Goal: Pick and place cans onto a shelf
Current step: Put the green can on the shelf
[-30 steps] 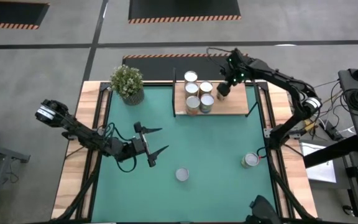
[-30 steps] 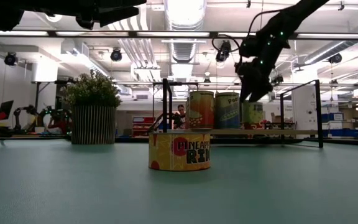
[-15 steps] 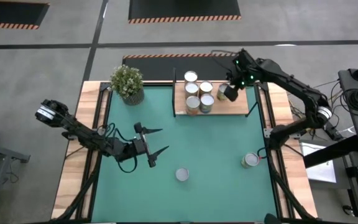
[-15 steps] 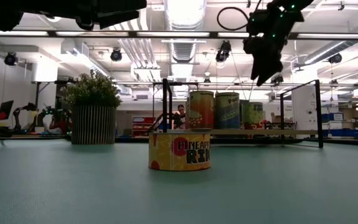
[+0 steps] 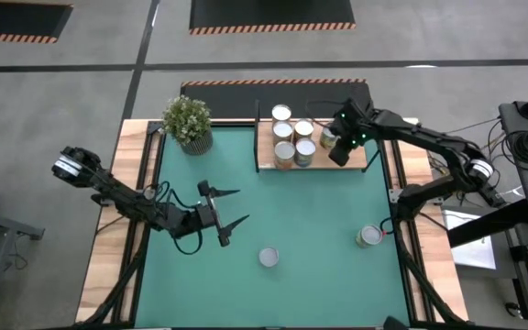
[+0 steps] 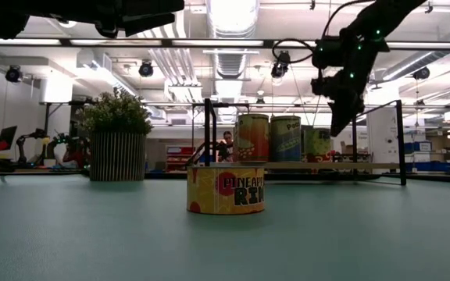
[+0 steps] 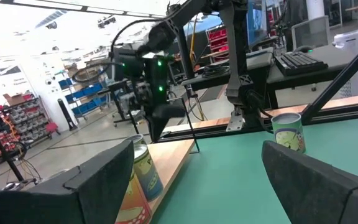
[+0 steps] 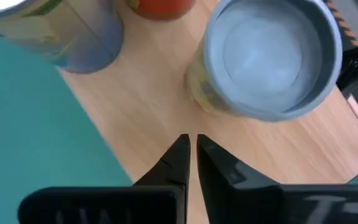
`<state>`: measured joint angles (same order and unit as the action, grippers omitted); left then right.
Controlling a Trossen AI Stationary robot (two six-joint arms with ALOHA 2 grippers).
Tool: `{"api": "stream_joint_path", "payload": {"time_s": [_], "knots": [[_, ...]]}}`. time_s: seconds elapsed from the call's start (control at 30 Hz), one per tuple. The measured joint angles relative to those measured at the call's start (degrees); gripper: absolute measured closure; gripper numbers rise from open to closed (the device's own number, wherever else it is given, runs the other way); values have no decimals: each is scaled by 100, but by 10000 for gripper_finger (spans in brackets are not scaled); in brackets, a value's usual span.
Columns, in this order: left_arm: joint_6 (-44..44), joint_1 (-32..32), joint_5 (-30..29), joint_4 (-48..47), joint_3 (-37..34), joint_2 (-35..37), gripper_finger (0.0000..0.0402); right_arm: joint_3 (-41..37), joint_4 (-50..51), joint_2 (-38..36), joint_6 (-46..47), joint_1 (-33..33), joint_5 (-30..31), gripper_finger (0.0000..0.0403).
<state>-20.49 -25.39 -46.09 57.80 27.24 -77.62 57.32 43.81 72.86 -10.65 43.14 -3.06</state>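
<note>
Several cans (image 5: 293, 137) stand upright in a cluster on the light-wood shelf (image 5: 324, 163) at the far side; one of them (image 8: 272, 59) shows its silvery top just beyond my right gripper (image 8: 192, 148). That gripper (image 5: 339, 154) hangs shut above the shelf's board, pointing down, touching nothing. Two more cans rest on their bases on the green mat: one near the middle front (image 5: 269, 258), labelled with pineapple rings (image 6: 225, 190), and one at the right (image 5: 368, 236). My left gripper (image 5: 235, 208) waits open and level over the mat's left half.
A potted green plant (image 5: 188, 124) stands at the mat's far left corner. Black frame posts (image 6: 208, 133) rise at the shelf's ends. The mat's middle (image 5: 310, 215) between the shelf and the loose cans is bare.
My right gripper has risen from the rightmost can on the shelf, leaving it standing there, then drawn toward the table's near edge and sunk a little. Its fingers have shut to a point. My left arm has kept still.
</note>
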Motion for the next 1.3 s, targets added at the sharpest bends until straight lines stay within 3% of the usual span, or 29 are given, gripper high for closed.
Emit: {"api": "stream_joint_path", "payload": {"time_s": [0.47,0.93,1.13,1.3], "knots": [[2,-1,2,2,0,2,67,-41,-873,50,-89,-1,169,390],[1,-2,2,2,0,0,67,-41,-1022,45,-188,-1,172,390],[2,-2,2,2,0,2,67,266,-321,-264,76,-216,153,390],[2,-2,2,2,0,2,67,695,359,-774,681,-971,117,390]]}}
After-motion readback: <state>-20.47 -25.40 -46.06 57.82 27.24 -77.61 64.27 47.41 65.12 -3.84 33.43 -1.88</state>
